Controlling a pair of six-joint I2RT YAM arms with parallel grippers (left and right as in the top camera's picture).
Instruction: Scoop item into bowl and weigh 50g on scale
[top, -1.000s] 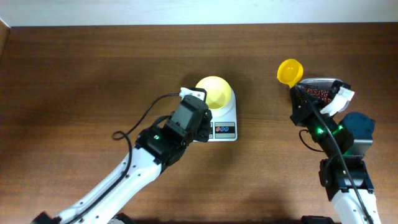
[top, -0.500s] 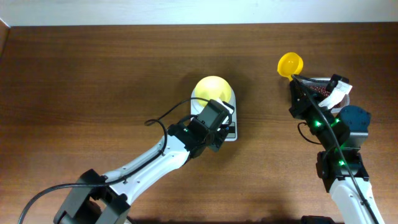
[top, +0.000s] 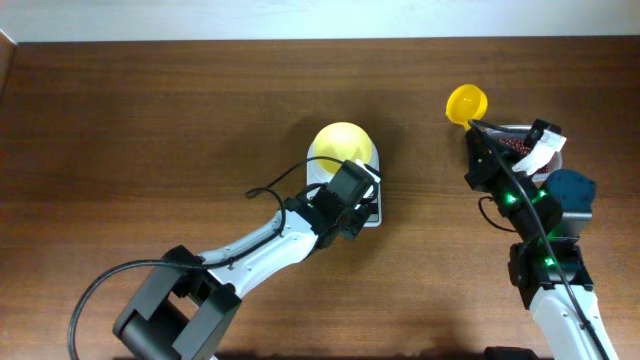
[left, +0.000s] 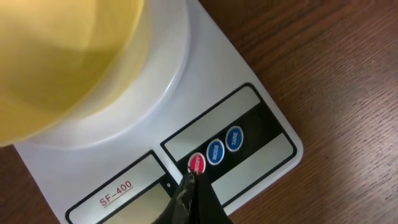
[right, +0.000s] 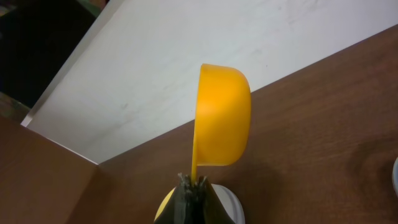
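The pale yellow bowl (top: 343, 147) stands on the white scale (top: 371, 205) mid-table; both also show in the left wrist view, bowl (left: 56, 56) on scale (left: 186, 93). My left gripper (top: 362, 205) is shut, and its tips (left: 191, 179) touch the scale's red button (left: 197, 163). My right gripper (top: 474, 135) is shut on the handle of the yellow scoop (top: 466, 103), held up at the right; the scoop (right: 222, 115) looks empty. The reddish-brown beans (top: 512, 147) lie in a clear tub, mostly hidden under the right arm.
The clear tub (top: 525, 132) sits at the right, beneath my right arm. Two blue buttons (left: 224, 145) and the grey display (left: 134, 199) are on the scale's front. A white wall edge (right: 186, 56) borders the table's far side.
My left gripper has come down onto the scale's buttons. One second ago it was above the scale's front left. My right gripper raised the scoop and has held still since.
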